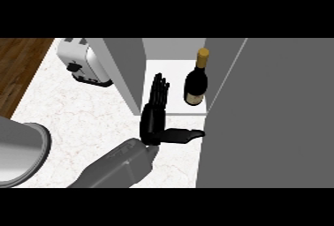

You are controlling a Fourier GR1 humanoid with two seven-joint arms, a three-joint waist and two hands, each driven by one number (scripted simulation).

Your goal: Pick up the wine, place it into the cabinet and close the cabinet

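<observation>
The wine (195,81), a dark glass bottle with a gold-capped neck and a pale label low on its body, stood upright inside the cabinet (127,66). It was at the right of the opening, not far from the near edge of the white shelf. The cabinet had grey walls and a white interior and stood open. Its broad grey door (274,114) filled the right side, just beside the bottle.
</observation>
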